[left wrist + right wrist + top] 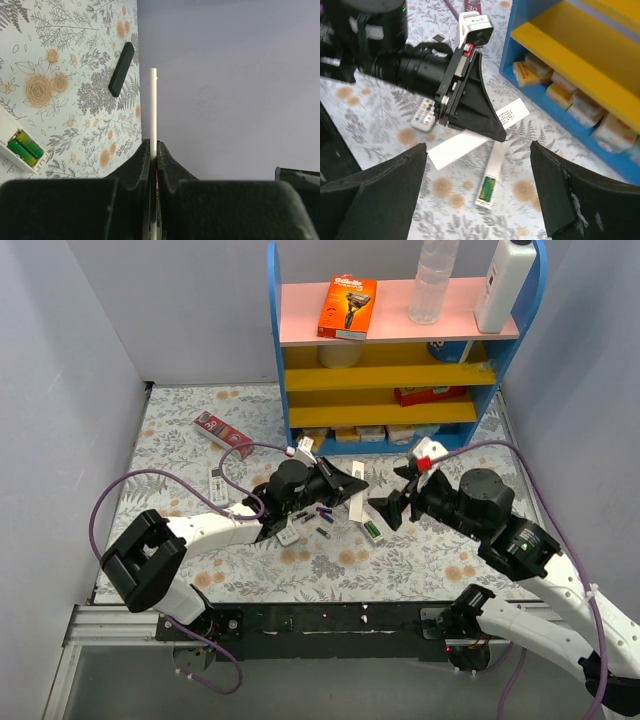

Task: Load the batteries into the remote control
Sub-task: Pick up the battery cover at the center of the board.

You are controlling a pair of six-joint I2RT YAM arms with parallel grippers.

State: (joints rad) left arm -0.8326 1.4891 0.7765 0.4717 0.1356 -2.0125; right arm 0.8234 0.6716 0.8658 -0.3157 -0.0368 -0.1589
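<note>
- Right pincer (478,146) fills the near foreground of its wrist view. Its fingers are spread wide with nothing between them, and it hangs above the open remote.
- Two green batteries (487,189) sit side by side in the uncovered bay at one end of a white remote control (491,165). It lies flat on the floral desk (180,440) between the two arms.
- Loose batteries (322,512), dark and bluish, lie scattered on the desk just left of that remote in the top view, beside the left arm.
- Left pincer (153,146) is clenched on a thin white strip (153,100), seen edge-on from its wrist and held off the desk. In the right wrist view it crosses the remote's far end.
- Small black bar (121,69) lies flat on the desk.
- Second remote (218,485), buttons up, lies further left, with a red box (222,433) beyond it.
- Blue shelf unit (277,340) stands at the far edge. On its pink top are an orange box (347,305), a clear bottle (435,280) and a white bottle (505,285).
</note>
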